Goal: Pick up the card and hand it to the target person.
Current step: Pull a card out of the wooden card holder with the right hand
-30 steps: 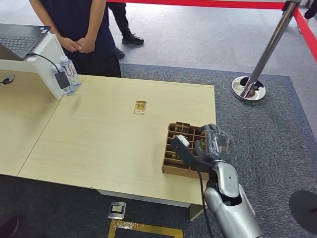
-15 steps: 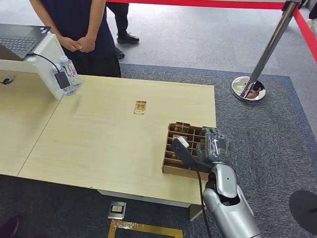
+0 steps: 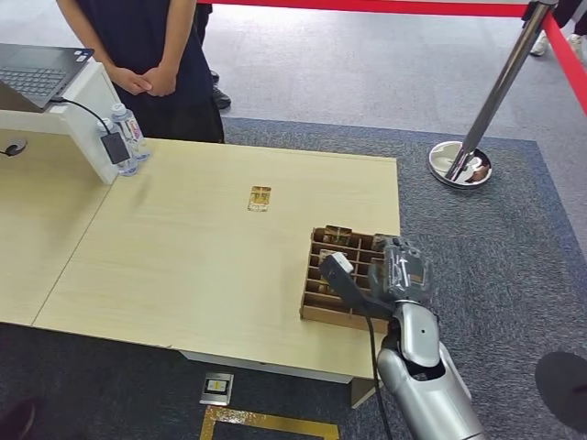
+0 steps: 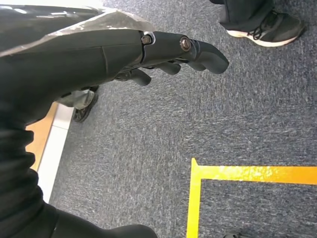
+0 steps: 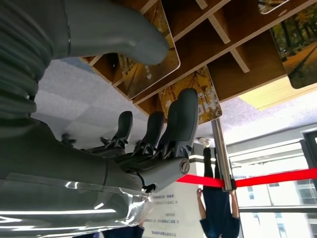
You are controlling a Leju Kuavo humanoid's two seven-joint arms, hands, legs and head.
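Note:
A wooden divider box (image 3: 326, 312) stands at the table's near right corner with picture cards (image 5: 149, 69) upright in its slots. My right hand (image 3: 399, 269) hovers over the box's right side. In the right wrist view its thumb (image 5: 123, 29) lies on one side of a card and its curled fingers (image 5: 182, 116) on the other, with a gap and nothing gripped. One loose card (image 3: 260, 198) lies flat mid-table. A person (image 3: 138, 37) stands at the far left edge with hands clasped. My left hand (image 4: 112, 54) hangs over the carpet, fingers extended, holding nothing.
A laptop (image 3: 38, 73) on a white stand and two water bottles (image 3: 128, 137) sit at the table's far left. A stanchion (image 3: 460, 165) with red belt (image 3: 388, 7) stands right of the table. Yellow floor tape (image 4: 198, 188) and someone's shoe (image 4: 269, 29) lie near my left hand.
My right hand has sunk slightly lower over the box. The person behind has drawn one foot back. The loose card and the box have not moved.

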